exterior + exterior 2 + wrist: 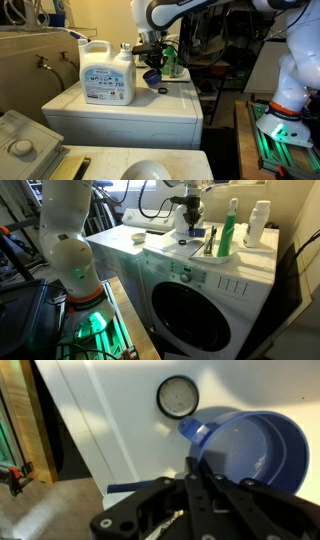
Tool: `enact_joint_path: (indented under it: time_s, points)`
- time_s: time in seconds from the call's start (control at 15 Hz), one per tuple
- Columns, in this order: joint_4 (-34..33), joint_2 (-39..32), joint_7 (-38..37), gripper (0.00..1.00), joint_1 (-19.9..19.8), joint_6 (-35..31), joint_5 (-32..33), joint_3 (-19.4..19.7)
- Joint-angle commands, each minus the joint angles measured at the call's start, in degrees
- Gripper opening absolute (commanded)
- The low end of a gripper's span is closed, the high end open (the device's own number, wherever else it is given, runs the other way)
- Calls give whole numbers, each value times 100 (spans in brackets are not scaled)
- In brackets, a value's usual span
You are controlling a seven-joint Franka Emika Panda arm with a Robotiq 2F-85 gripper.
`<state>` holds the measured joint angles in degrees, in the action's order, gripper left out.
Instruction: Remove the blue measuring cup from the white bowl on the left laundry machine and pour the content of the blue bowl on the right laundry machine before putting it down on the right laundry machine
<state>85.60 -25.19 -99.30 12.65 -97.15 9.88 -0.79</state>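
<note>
- One blue measuring cup (152, 76) is hanging just above the top of the right laundry machine (120, 118). It is already out of the white bowl (148, 171), which is sitting well apart at the near edge of an exterior view.
- Cup is tilting, with its mouth turning toward the wrist camera. The inside is showing plain blue there (255, 452), and I am not making out any contents.
- Gripper (196, 472) is pinching the cup's rim. The wrist view is showing the rim running straight in between the closed fingers.
- Step, as I am reading it: the cup is being lowered to the machine top, mouth up, and the set-down is not yet done.
- Small round disc (177, 397) is lying flat on the machine top just beside the cup's rim, not touching it.
- Detergent jug (107, 75) is standing near the cup on the same top. A green bottle (229, 230) and a white bottle (260, 225) are standing further along.
- Risks from here:
  - The hold is on a thin rim, so the cup could be swivelling between the fingers as the arm lowers it, then landing on its rim.
  - Lowering onto the disc would be leaving the cup rocking.
  - A wide sweep toward the jug could be knocking it.
</note>
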Motion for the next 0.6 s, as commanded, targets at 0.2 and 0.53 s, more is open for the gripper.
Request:
enact_joint_path:
  time_s: [0.2,0.53]
  points:
    - [240,139,-394,59,-177,-578,-435,74]
    - [815,964,-1475,99,121,-1264,296,187]
